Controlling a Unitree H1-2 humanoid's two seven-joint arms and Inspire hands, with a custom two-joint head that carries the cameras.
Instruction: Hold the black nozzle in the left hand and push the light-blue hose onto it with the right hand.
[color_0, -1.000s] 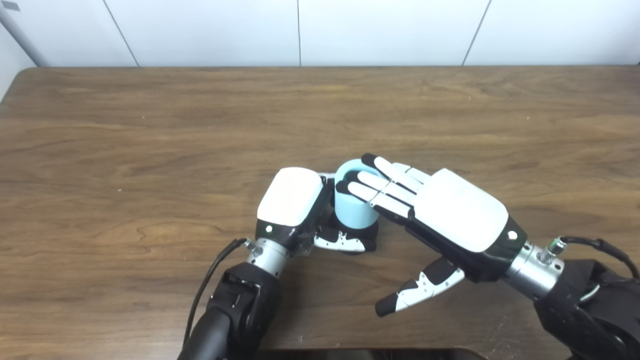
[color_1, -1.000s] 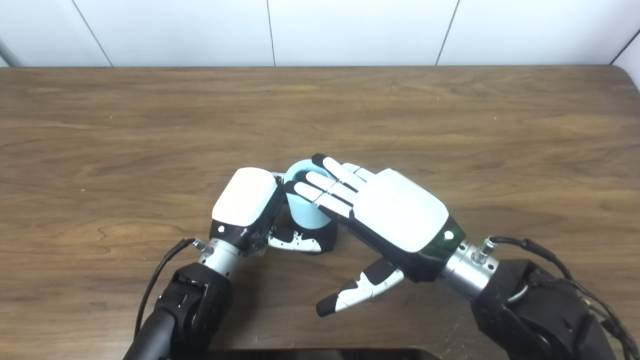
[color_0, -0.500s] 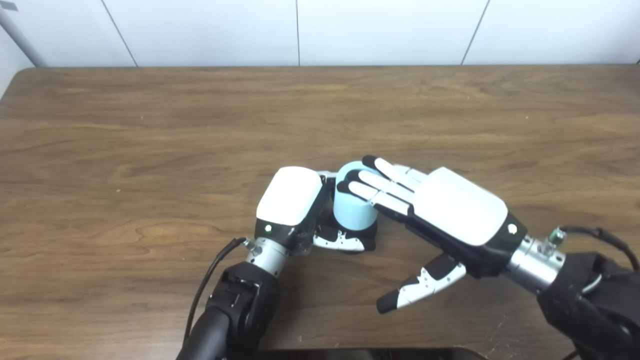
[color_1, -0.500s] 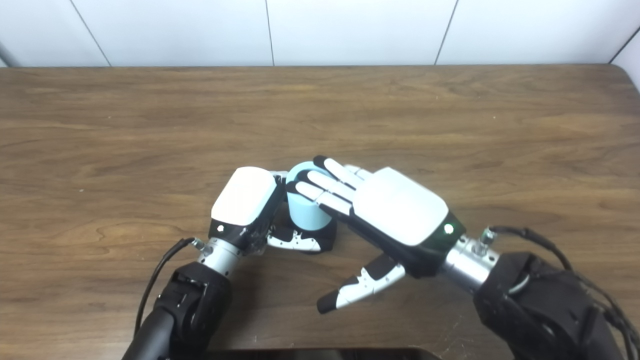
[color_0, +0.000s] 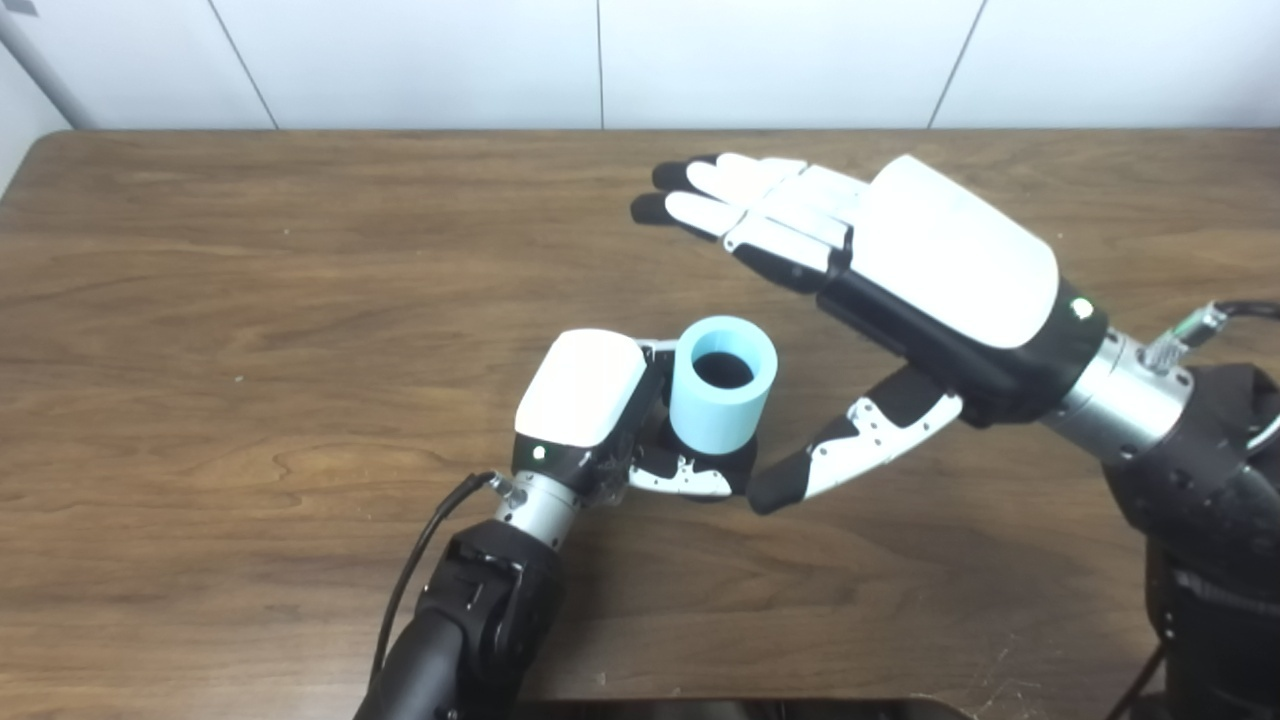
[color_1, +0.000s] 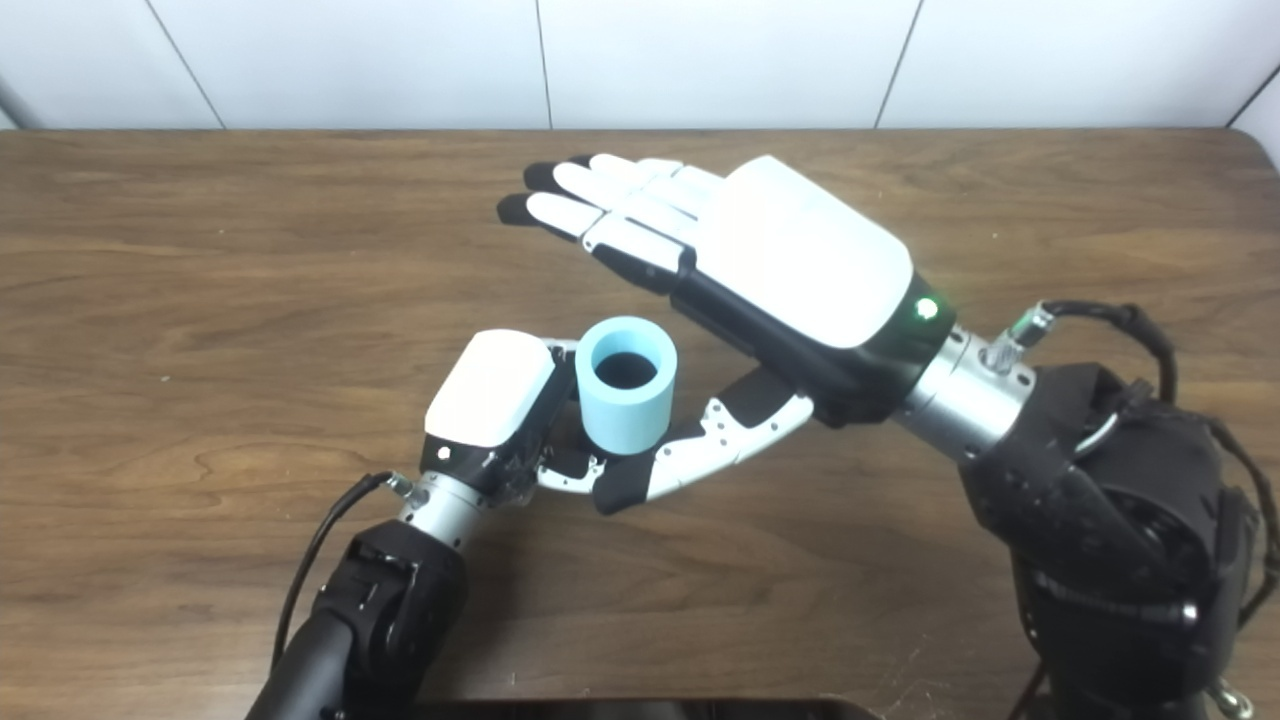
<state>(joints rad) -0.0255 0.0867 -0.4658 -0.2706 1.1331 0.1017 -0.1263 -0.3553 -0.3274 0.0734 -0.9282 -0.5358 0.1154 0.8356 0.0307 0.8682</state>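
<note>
No legible text or markings

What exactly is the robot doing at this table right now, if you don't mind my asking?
The left hand is closed around the base of a black nozzle, with a light-blue hose piece standing upright on it, open end up. The right hand hovers open above and behind the hose, fingers together, touching nothing. The hose looks seated, though how fully is hidden. Everything sits on a wooden table.

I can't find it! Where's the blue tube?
The light-blue hose stands upright mid-table, beside the left hand, below the raised right hand.
</note>
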